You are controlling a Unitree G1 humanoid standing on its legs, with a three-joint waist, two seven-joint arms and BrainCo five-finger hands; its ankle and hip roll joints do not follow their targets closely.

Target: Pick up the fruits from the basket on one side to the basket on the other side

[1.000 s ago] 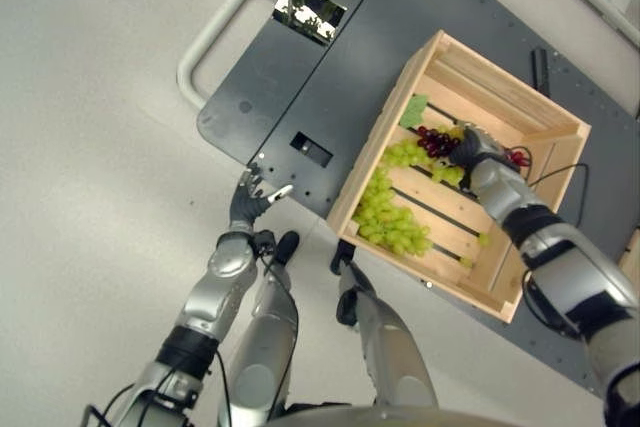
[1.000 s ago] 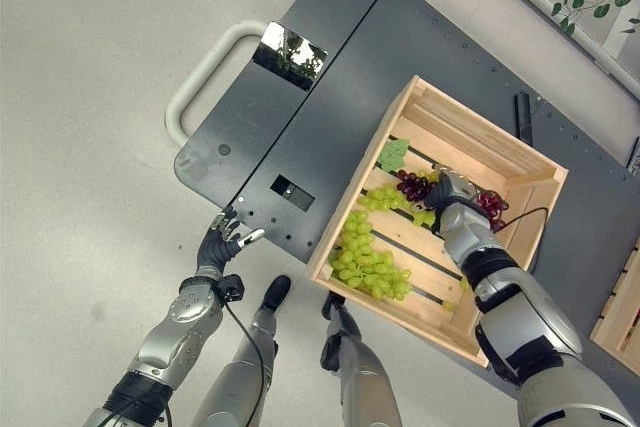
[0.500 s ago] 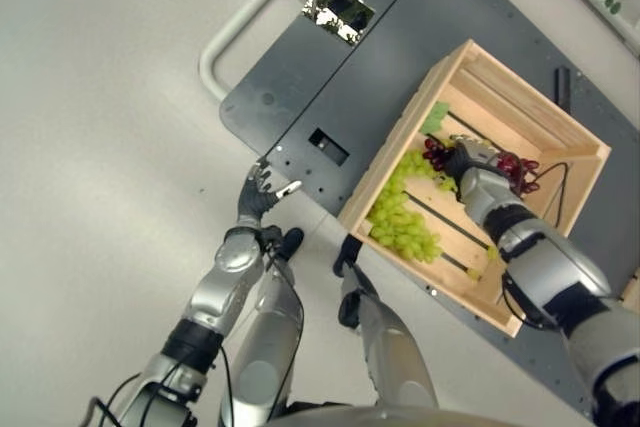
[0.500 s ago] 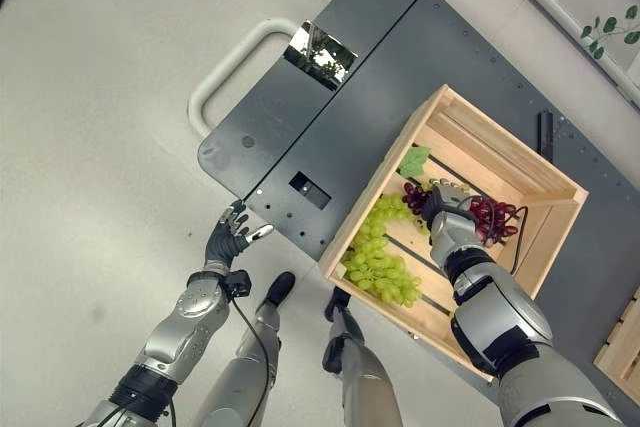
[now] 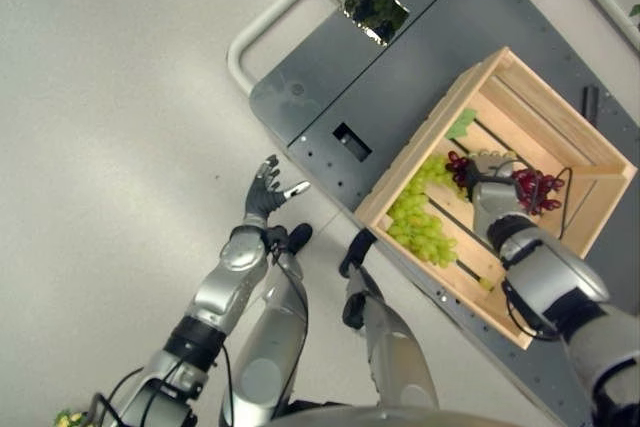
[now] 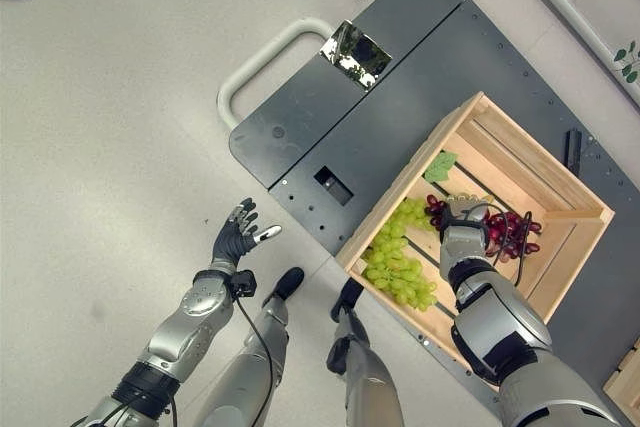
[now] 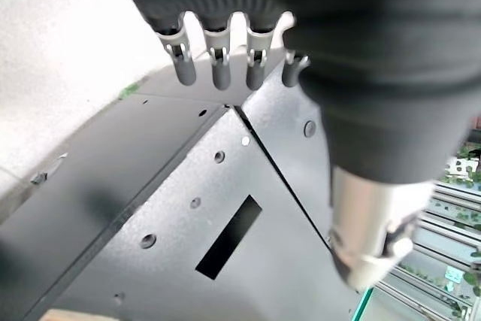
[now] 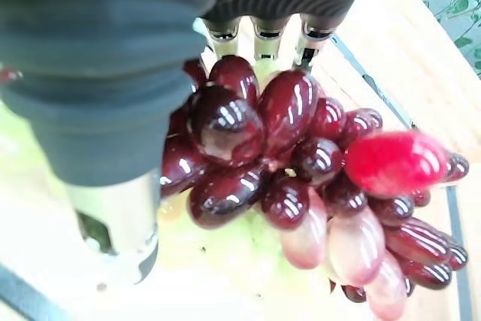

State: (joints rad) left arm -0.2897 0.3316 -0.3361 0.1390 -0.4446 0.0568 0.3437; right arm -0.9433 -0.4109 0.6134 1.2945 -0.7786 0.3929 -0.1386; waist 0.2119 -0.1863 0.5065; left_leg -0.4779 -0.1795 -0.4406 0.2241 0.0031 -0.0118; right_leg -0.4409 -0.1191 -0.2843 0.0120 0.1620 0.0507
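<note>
A wooden crate (image 6: 545,172) stands on a dark grey cart. Inside it lie a bunch of green grapes (image 6: 395,257) and a bunch of red grapes (image 6: 515,232). My right hand (image 6: 460,232) reaches into the crate over the red grapes. In the right wrist view its fingers and thumb (image 8: 113,208) are open over the red grapes (image 8: 263,148), which lie close against the palm. My left hand (image 6: 235,240) hovers open over the floor just off the cart's near corner, its straight fingers (image 7: 218,65) pointing at the cart.
The cart deck (image 6: 380,117) has a white loop handle (image 6: 260,62), a shiny plate (image 6: 355,52) and a rectangular slot (image 6: 333,185). A green leaf (image 6: 438,165) lies in the crate's far corner. Another wooden crate's edge (image 6: 625,387) shows at the lower right.
The whole picture has shifted, so the camera moved. My right hand stays on the red grapes inside the crate. My left hand now sits a little farther from the cart's corner.
</note>
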